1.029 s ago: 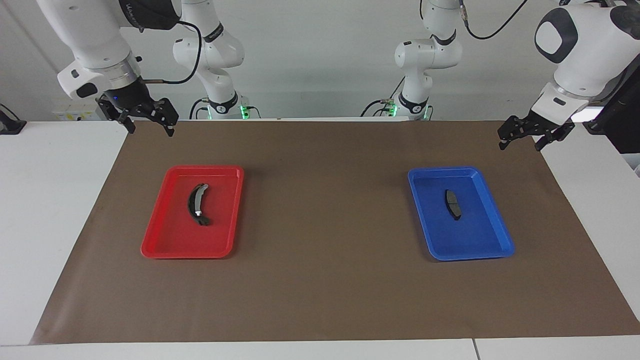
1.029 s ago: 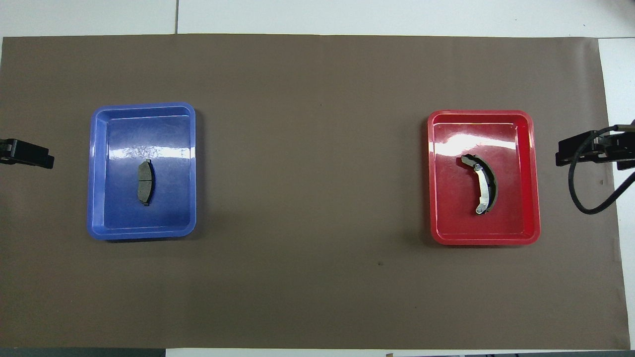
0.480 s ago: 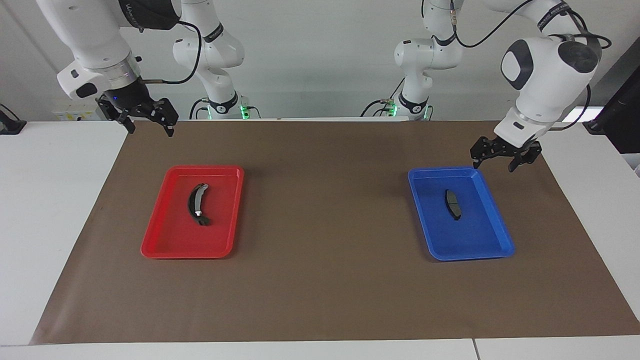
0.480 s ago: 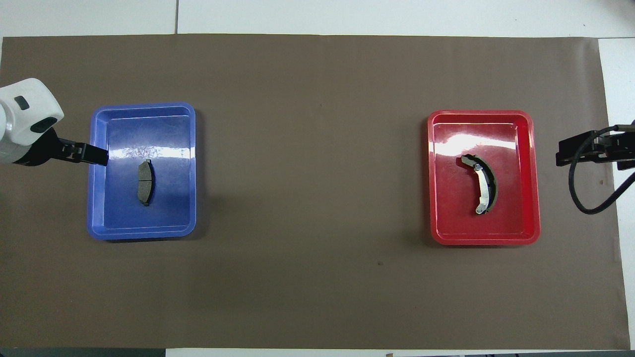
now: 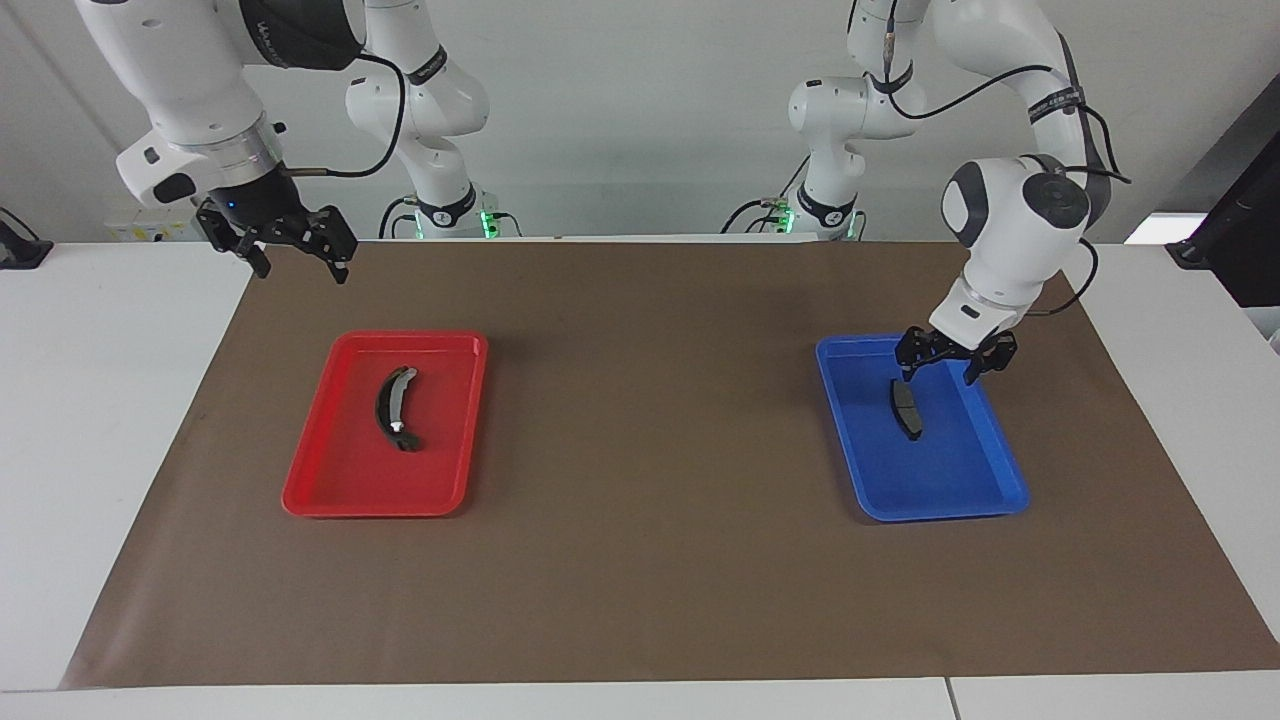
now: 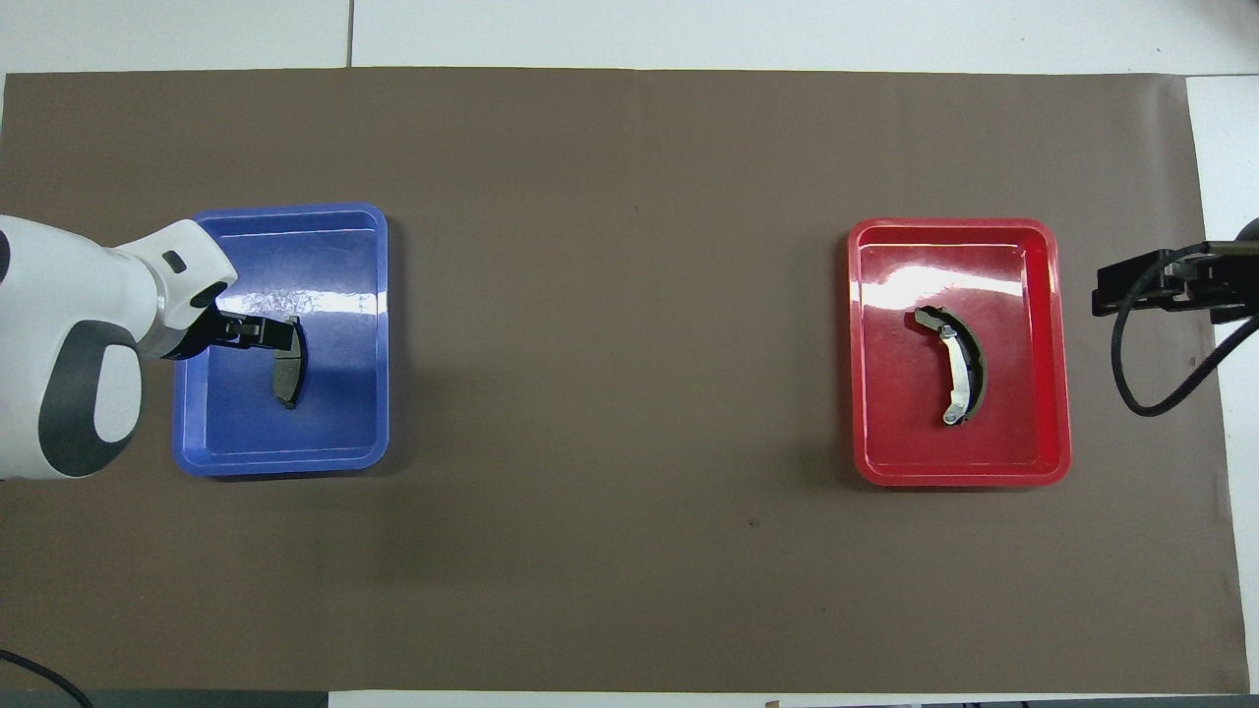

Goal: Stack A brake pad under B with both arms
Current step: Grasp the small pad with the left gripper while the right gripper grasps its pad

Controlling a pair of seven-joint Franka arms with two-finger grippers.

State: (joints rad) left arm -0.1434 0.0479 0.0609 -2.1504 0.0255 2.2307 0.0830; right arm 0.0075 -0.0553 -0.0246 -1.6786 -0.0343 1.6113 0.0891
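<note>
The short dark grey A brake pad [image 5: 907, 408] lies in the blue tray [image 5: 880, 341] at the left arm's end; it also shows in the overhead view [image 6: 288, 374] in that tray [image 6: 285, 209]. My left gripper [image 5: 938, 374] is open and empty, low over the pad's end farthest from the robots; it also shows from above [image 6: 268, 334]. The long crescent pad B [image 5: 393, 408], with its grey metal strip, lies in the red tray [image 5: 410, 338], and shows in the overhead view [image 6: 959, 364]. My right gripper [image 5: 300, 262] is open and empty. It waits raised over the mat's edge beside the red tray [image 6: 952, 225].
A brown mat [image 5: 650, 420] covers the table between and around the two trays. White table [image 5: 90, 400] shows past the mat at both ends. The right arm's black cable [image 6: 1131, 383] hangs beside the red tray.
My left arm has swung in from the table's end and come down over the blue tray, above the short pad. The right gripper has barely shifted.
</note>
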